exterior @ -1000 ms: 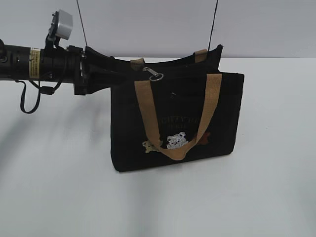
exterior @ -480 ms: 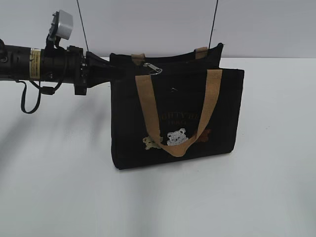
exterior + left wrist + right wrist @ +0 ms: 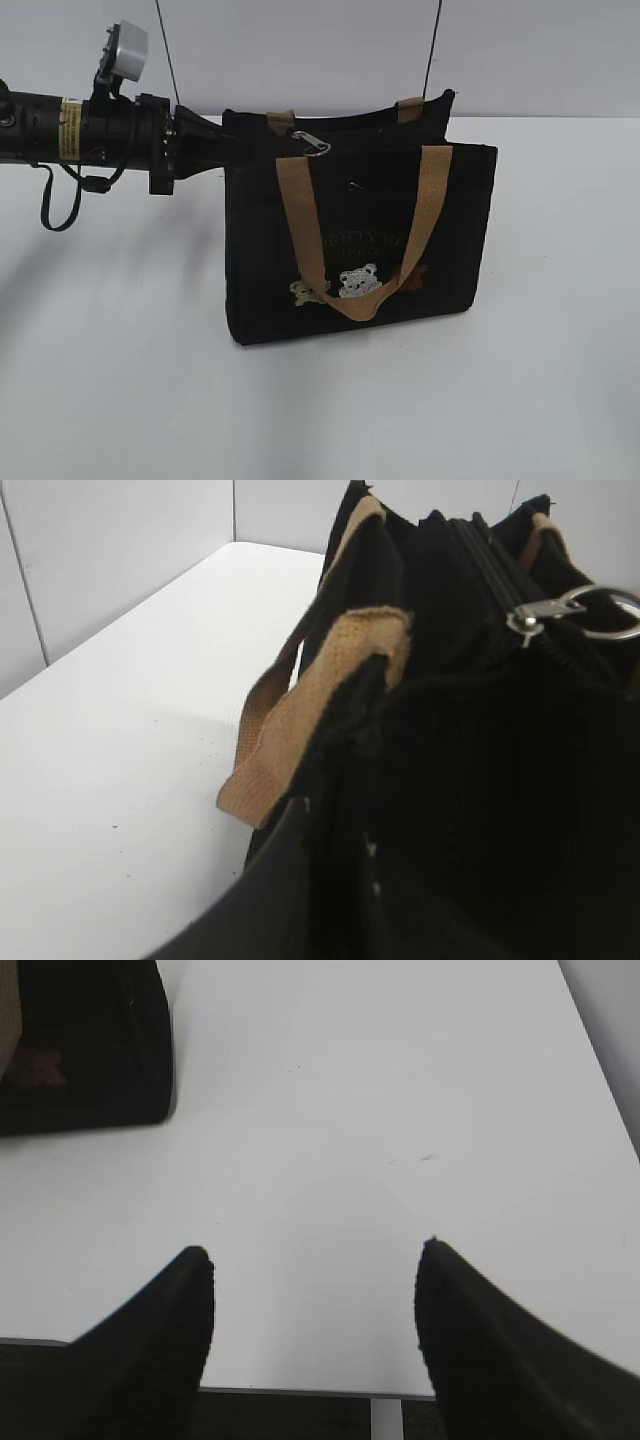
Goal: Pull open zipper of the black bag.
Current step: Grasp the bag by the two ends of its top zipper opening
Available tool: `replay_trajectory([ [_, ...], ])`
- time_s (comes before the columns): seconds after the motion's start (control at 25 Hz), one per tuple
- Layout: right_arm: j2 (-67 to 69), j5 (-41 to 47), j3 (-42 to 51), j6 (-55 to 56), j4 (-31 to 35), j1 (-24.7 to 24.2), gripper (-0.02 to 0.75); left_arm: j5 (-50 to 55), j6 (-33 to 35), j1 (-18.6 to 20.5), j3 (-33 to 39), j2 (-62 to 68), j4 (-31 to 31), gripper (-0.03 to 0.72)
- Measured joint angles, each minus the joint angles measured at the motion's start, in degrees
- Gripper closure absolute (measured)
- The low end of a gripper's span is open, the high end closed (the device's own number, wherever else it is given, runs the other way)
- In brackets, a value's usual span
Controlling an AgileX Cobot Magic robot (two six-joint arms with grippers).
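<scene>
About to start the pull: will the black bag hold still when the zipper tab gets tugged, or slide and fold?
Probably floppy: the black bag is soft fabric, and its top edge sags near the left gripper. It may slide or tip, since only the left gripper holds it on the smooth table. The ring pull looks rigid.

We cannot read the faint lettering on the black bag (image 3: pixel 360 240). The left gripper's (image 3: pixel 228 150) tips vanish against its dark end, and the pull ring (image 3: pixel 612 614) is cut off at the left wrist view's edge.
</scene>
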Motion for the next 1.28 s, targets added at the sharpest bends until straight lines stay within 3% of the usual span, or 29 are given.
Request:
replay_trajectory([
  [0.52, 0.9, -1.27, -1.34, -0.68, 0.1, 0.0, 0.256, -0.45, 0.0, 0.0, 0.0, 0.0, 0.28, 0.655],
  [1.04, 36.48, -13.64, -13.52, -8.11, 0.81, 0.0, 0.256, -0.62, 0.0, 0.0, 0.0, 0.0, 0.41, 0.655],
  [1.28, 51.99, -14.79, -21.04, -13.62, 4.39, 0.0, 0.3, -0.66, 0.0, 0.0, 0.0, 0.0, 0.41, 0.655],
])
